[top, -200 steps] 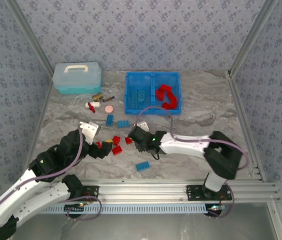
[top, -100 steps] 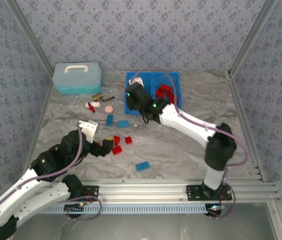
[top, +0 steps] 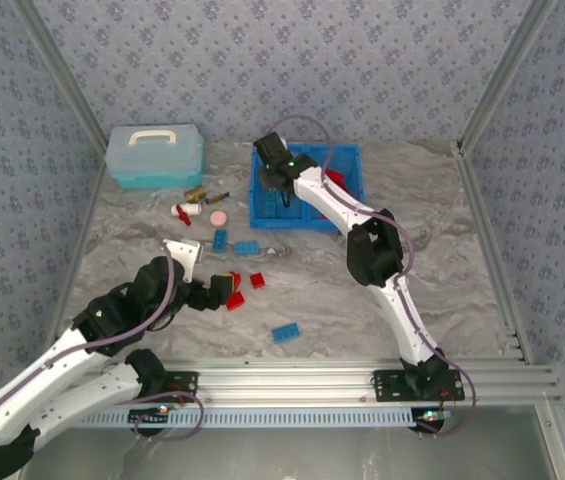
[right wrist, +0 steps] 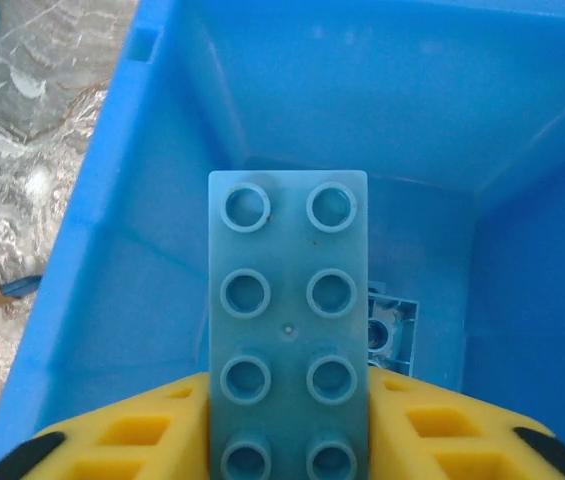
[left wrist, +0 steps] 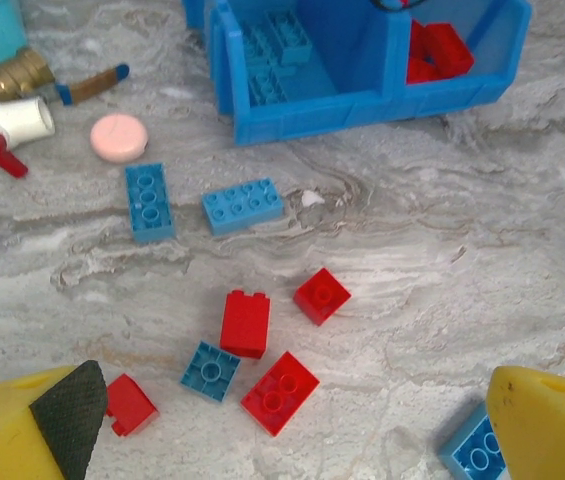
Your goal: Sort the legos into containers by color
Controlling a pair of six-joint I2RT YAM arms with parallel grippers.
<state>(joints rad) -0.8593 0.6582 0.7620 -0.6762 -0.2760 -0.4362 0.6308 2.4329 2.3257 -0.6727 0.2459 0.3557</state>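
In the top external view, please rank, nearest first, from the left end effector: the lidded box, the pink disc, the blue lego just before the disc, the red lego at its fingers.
1. Red lego, right beside the open left end effector.
2. Blue lego, farther out, straight ahead.
3. Pink disc, just behind that lego.
4. Pale blue lidded box, far left corner.

Loose legos (left wrist: 245, 323): four red, four blue

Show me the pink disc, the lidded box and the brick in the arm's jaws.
pink disc (left wrist: 119, 138), left wrist view, centre of its top.
lidded box (top: 154, 158), top external view, pale lid just below the handle.
blue brick (right wrist: 289, 330), right wrist view, middle of its studded face.
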